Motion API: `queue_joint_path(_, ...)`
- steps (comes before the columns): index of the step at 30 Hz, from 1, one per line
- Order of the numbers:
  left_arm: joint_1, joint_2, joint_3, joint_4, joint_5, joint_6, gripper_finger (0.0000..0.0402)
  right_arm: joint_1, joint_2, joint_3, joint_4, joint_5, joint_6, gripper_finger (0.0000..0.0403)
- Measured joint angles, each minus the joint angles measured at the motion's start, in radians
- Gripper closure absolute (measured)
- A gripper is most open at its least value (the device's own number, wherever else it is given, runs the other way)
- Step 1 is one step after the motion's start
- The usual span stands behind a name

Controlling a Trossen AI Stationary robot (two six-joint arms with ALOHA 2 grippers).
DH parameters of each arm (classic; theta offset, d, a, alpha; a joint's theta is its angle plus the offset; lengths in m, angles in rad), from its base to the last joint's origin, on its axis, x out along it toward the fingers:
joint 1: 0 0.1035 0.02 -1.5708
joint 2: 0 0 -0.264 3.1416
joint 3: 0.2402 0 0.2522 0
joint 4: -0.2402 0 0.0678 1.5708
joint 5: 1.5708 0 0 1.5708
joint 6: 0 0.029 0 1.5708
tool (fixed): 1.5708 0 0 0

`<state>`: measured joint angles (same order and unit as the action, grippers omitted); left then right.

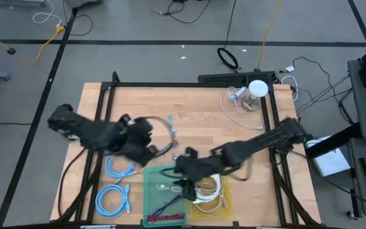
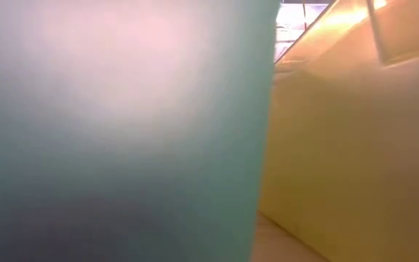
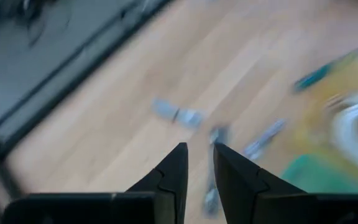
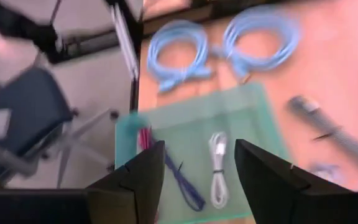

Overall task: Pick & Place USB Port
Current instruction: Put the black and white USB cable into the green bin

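Observation:
A grey USB cable (image 1: 171, 127) lies on the wooden table between the arms; the left wrist view shows its plugs (image 3: 178, 115) blurred. My left gripper (image 1: 157, 151) (image 3: 199, 155) hovers above it, open by a narrow gap and holding nothing. My right gripper (image 1: 184, 181) (image 4: 199, 158) hangs partly open over the green tray (image 1: 148, 191) (image 4: 253, 106). On the tray floor lie a bundled white cable (image 4: 218, 165), a dark blue cable (image 4: 182, 180) and a red item (image 4: 145, 138). The low view is filled by the walls of the green tray (image 2: 122, 131) and the yellow tray (image 2: 340, 145).
A yellow tray (image 1: 227, 200) with a white and a tan coiled cable sits to the right of the green one. Two coiled light-blue cables (image 1: 118, 166) (image 1: 112, 198) lie left of the green tray. A white round device (image 1: 258, 89) and a white cable (image 1: 237, 98) sit near the far right corner.

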<state>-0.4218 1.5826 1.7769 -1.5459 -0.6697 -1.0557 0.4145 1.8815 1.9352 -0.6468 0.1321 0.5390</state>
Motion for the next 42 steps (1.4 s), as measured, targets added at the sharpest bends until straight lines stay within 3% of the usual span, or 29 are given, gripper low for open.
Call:
queue_joint_path(3, 0.132, 0.001, -0.195, 0.133, 0.168, 0.095, 0.032, 0.052, -0.109, 0.001, -0.095, 0.168, 0.04, 0.0214)
queue_joint_path(8, 0.276, 0.001, -0.501, 0.529, 0.473, 0.265, 0.0316, 0.175, -0.226, 0.001, -0.378, 0.467, 0.207, 0.0213)
queue_joint_path(12, 0.346, 0.002, -0.661, 0.734, 0.624, 0.288, 0.028, 0.256, -0.265, 0.001, -0.605, 0.595, 0.433, 0.0207)
queue_joint_path(17, 0.399, 0.002, -0.705, 0.744, 0.666, 0.334, 0.0191, 0.309, -0.265, -0.053, -0.717, 0.625, 0.62, 0.0206)
queue_joint_path(21, 0.402, 0.002, -0.705, 0.834, 0.733, 0.421, 0.012, 0.311, -0.265, -0.131, -0.689, 0.614, 0.675, 0.0206)
queue_joint_path(25, 0.386, 0.01, -0.705, 0.918, 0.742, 0.433, 0.0078, 0.285, -0.265, -0.209, -0.593, 0.577, 0.675, 0.0206)
queue_joint_path(35, 0.338, 0.213, -0.702, 0.963, 0.747, 0.437, 0.0087, 0.259, -0.278, -0.241, -0.464, 0.573, 0.619, 0.0206)
queue_joint_path(39, 0.312, 0.267, -0.694, 0.962, 0.701, 0.438, 0.0106, 0.259, -0.29, -0.241, -0.434, 0.584, 0.598, 0.0206)
queue_joint_path(42, 0.302, 0.273, -0.695, 0.965, 0.667, 0.433, 0.0142, 0.259, -0.298, -0.241, -0.405, 0.601, 0.573, 0.0206)
